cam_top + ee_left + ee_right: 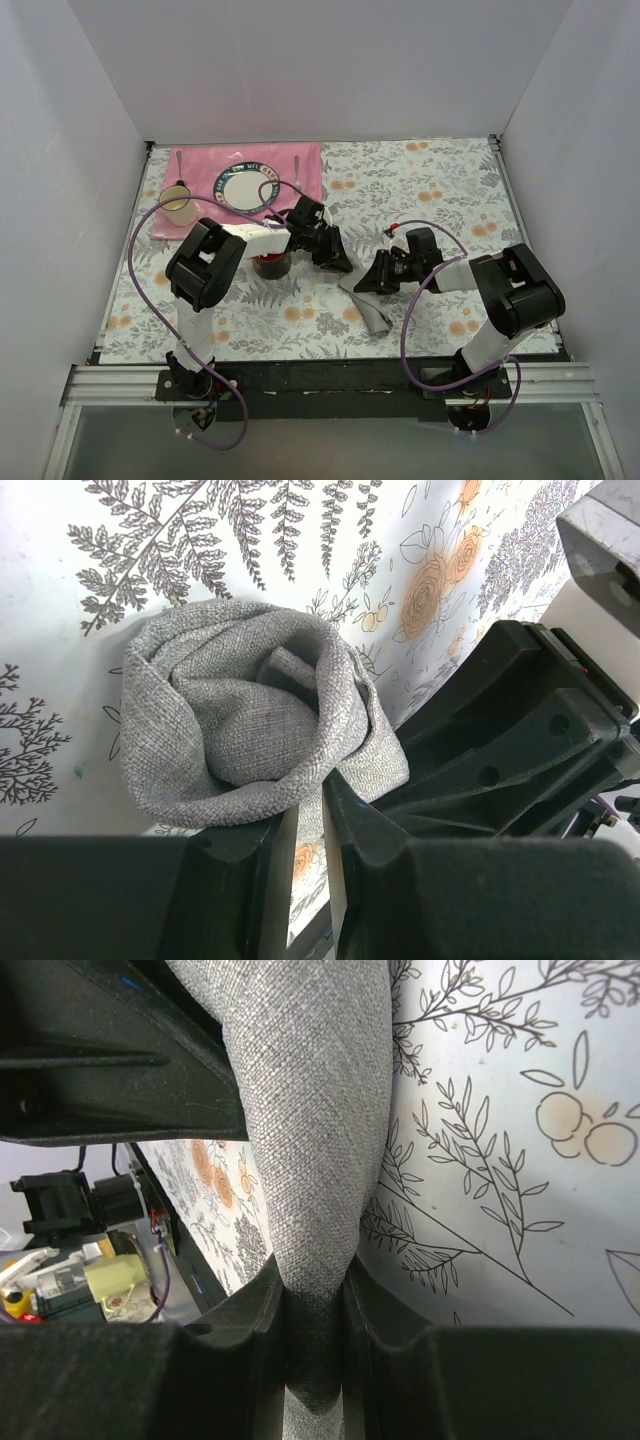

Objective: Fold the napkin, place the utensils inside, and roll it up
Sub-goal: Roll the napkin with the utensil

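Observation:
The grey napkin (377,318) lies rolled into a tube on the flowered tablecloth, between my two grippers. In the left wrist view its spiral end (240,730) faces the camera. My left gripper (310,815) is nearly shut, with the roll's outer edge pinched at its tips; it also shows in the top view (340,262). My right gripper (315,1290) is shut around the narrow body of the roll (310,1110); it also shows in the top view (365,283). No green-handled utensil is visible in any view.
A dark mug (272,266) stands just left of the left gripper. A pink placemat (200,165) at the back left holds a plate (247,187), a pale cup (180,207) and two thin silver pieces (297,165). White walls close in three sides.

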Controlling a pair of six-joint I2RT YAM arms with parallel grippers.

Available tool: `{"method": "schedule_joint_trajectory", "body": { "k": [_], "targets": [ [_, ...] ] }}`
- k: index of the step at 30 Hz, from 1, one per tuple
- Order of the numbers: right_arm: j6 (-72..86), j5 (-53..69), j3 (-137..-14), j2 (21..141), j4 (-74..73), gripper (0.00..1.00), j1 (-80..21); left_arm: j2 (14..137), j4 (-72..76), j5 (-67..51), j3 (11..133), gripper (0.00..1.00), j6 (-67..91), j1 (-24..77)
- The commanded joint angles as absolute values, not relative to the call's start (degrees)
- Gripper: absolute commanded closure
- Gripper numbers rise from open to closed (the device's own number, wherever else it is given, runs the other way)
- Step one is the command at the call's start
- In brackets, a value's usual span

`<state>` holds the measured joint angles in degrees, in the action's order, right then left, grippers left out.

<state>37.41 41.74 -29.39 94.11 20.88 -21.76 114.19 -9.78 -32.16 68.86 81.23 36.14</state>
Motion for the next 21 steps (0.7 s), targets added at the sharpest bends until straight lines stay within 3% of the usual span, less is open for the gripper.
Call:
{"method": "schedule_joint_trajectory", "body": {
  "k": [1,10,21],
  "targets": [
    [31.0,37.4,-31.3,92.6,10.1,0.88,-21.6,115.6,-11.0,-27.5,68.6,0.85,78.7,35.4],
    [29.6,36.1,-33.7,93.4,7.6,0.90,-21.6,104.3,-10.4,-31.8,71.6,0.81,79.8,35.3],
    [30.5,36.3,-34.2,93.5,8.0,0.90,-21.7,115.1,1.9,-35.4,68.4,0.83,86.5,34.6]
  ]
}}
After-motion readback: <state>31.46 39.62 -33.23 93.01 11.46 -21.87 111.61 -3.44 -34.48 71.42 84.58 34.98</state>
